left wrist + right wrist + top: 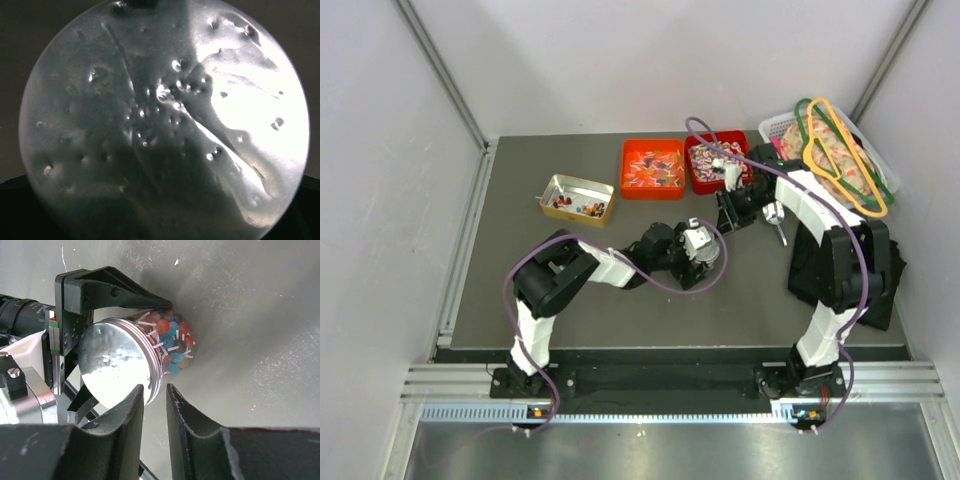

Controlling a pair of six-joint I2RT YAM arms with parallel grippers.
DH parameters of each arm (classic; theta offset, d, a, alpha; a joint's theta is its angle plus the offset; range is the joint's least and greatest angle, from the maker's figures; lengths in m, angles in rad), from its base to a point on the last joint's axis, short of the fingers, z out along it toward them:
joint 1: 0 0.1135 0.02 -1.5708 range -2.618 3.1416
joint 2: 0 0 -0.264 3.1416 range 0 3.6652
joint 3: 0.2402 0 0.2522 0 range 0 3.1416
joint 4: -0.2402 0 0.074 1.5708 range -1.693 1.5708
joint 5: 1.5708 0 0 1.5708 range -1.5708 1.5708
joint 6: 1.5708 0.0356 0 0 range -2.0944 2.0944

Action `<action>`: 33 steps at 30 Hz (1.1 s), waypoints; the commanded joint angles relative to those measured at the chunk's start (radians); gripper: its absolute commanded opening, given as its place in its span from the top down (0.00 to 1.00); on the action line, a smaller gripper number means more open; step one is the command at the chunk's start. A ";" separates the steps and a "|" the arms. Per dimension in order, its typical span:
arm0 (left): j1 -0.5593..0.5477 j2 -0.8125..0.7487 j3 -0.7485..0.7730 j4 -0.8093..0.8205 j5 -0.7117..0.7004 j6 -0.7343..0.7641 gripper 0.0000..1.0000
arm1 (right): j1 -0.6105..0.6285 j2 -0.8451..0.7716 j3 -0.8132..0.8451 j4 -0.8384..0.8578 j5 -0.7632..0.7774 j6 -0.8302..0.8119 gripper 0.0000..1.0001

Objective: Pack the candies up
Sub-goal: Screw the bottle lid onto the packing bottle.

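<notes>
The left end effector (161,344) is spread as wide as it goes around a glass jar (176,347). One black finger (125,295) presses along the top and the other shows beneath the silver lid (116,364), so the jar is gripped standing upright in the middle of the frame. The right end effector (155,390) rises from the bottom edge with its fingers drawn close, only a thin slit between them. The lid's rim sits right at the tips, and I cannot tell whether they pinch it or merely stand beside it. From the left wrist, a rounded, glassy, dimpled surface fills the view, too close to make out

On the dark table (620,300), an orange tray (625,170) and a red tray (691,172) sit side by side at upper centre, with a brass-coloured tin (578,180) to their left. A white basket (775,125) draped with coloured hangers (808,153) stands at upper right

The candies (170,335) pack the jar: round, red, blue and orange, with thin white sticks. More lie in both trays, and a few in the tin
</notes>
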 commanded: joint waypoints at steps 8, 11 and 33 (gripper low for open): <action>0.002 0.023 0.011 -0.052 -0.040 -0.005 0.01 | 0.041 0.001 0.008 0.028 -0.006 0.007 0.87; 0.002 0.024 0.014 -0.054 -0.048 -0.008 0.01 | 0.042 -0.008 -0.007 0.029 -0.003 0.009 0.88; 0.004 0.044 0.052 -0.096 -0.120 -0.036 0.01 | 0.058 -0.105 -0.141 -0.046 -0.024 -0.034 0.94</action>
